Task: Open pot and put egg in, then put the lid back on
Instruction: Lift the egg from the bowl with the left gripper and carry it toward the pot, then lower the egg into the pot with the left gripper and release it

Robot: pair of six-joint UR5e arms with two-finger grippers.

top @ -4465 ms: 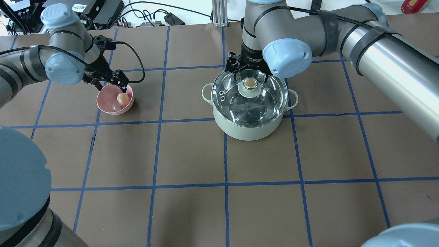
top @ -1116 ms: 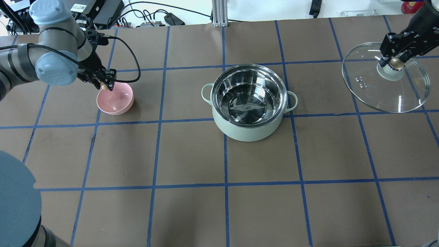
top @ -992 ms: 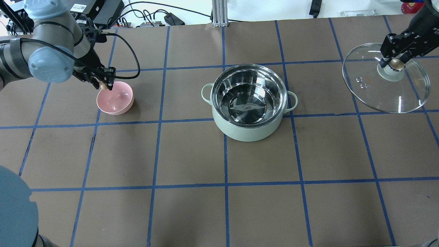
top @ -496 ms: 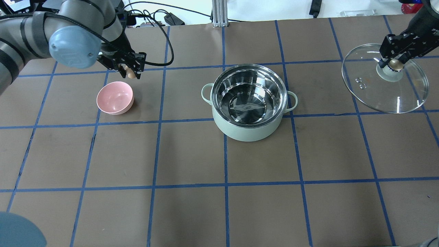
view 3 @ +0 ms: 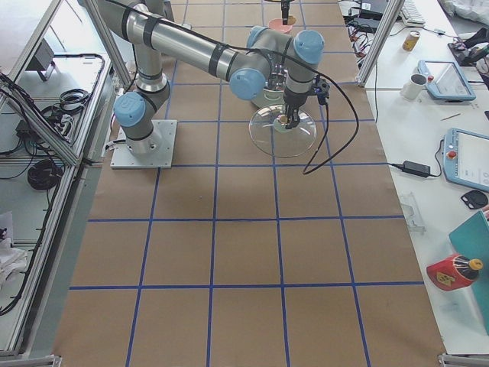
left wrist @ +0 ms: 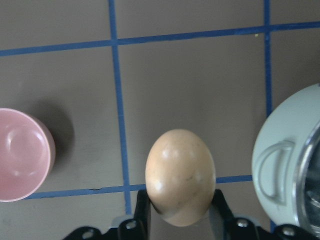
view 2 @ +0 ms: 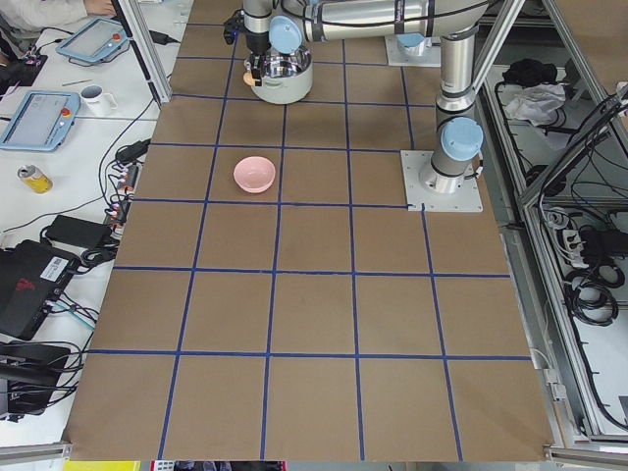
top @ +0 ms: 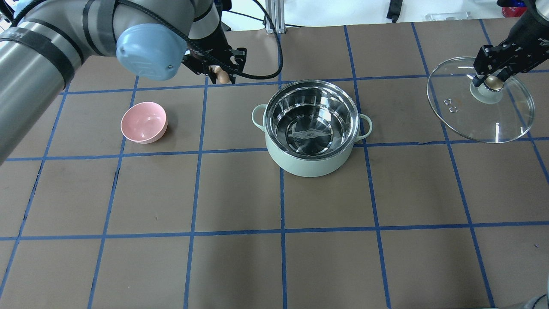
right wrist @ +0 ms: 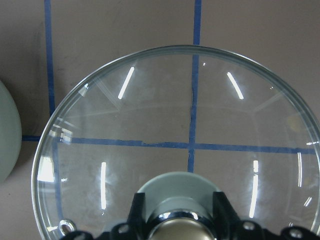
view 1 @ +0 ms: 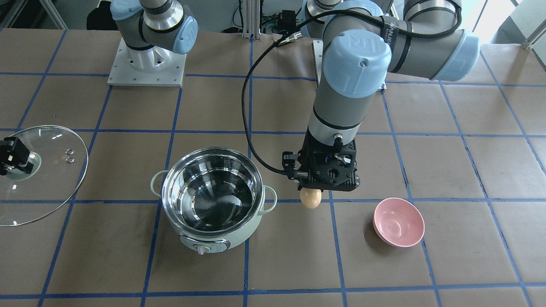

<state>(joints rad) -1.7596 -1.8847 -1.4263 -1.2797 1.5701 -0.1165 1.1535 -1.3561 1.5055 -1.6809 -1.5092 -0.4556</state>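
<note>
The mint-green pot [top: 311, 128] stands open at the table's middle, its steel interior empty; it also shows in the front view [view 1: 212, 200]. My left gripper [top: 222, 77] is shut on the tan egg [view 1: 310, 198] and holds it above the table between the pink bowl and the pot, just beside the pot's handle [left wrist: 272, 170]. The egg [left wrist: 180, 176] shows in the left wrist view. My right gripper [top: 493, 81] is shut on the knob of the glass lid [top: 484, 111], held off to the pot's right. The lid [right wrist: 180, 145] shows in the right wrist view.
The empty pink bowl [top: 144, 122] sits on the table to the left of the pot, but to its right in the front view [view 1: 399, 221]. The brown table carries a blue tape grid. Cables and equipment lie beyond the far edge.
My left gripper has carried the egg up out of the pink bowl and rightward toward the pot. The right gripper holds the lid nearly still at the far right.
</note>
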